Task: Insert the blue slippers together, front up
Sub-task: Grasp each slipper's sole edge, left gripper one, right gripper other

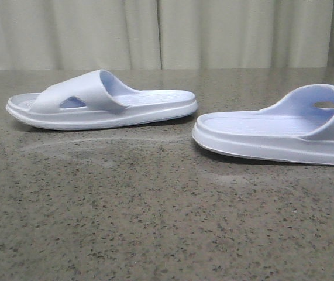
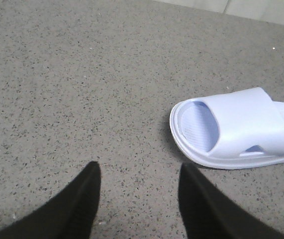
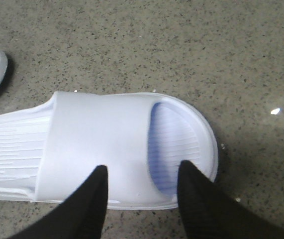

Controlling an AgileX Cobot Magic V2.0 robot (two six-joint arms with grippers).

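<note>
Two blue slippers lie sole-down on the speckled grey bench (image 1: 155, 222), their heel ends close together, with a pale curtain (image 1: 155, 32) behind; the left slipper (image 1: 99, 102) sits on the robot's left side, whole in the front view, its strap showing one triangular side hole; the right slipper (image 1: 283, 129) sits on the robot's right, its heel end pointing toward the other one and its toe end cut off by the frame edge, so only part of its strap shows. Two grippers are in view, one per wrist camera, neither visible from the front; the left gripper (image 2: 139, 184) hangs with its two dark fingers (image 2: 82, 199) spread wide over bare bench, empty, near the toe end of the left slipper, which is cut off at that picture's edge; the right gripper (image 3: 142, 186) is also spread wide, holding nothing, its fingers (image 3: 94, 199) poised over the strap and toe opening of the right slipper; whether they touch the foam cannot be told. A sliver of the left slipper's heel peeks in at the edge of the right wrist view.
</note>
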